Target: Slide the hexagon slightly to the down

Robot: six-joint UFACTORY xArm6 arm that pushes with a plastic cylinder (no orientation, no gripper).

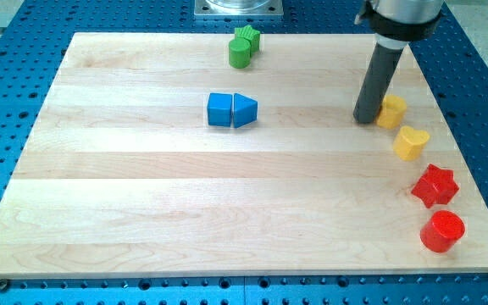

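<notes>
The yellow hexagon (391,111) lies near the board's right edge, upper right of the view. My tip (366,119) rests on the board right against the hexagon's left side. A yellow heart (411,142) lies just below and to the right of the hexagon. The rod rises from the tip toward the view's top.
A red star (435,185) and a red cylinder (442,231) lie at the right edge below the heart. A blue cube (219,110) and a blue triangular block (244,110) touch at upper centre. A green cylinder (241,53) and a green star (248,37) sit at the top edge.
</notes>
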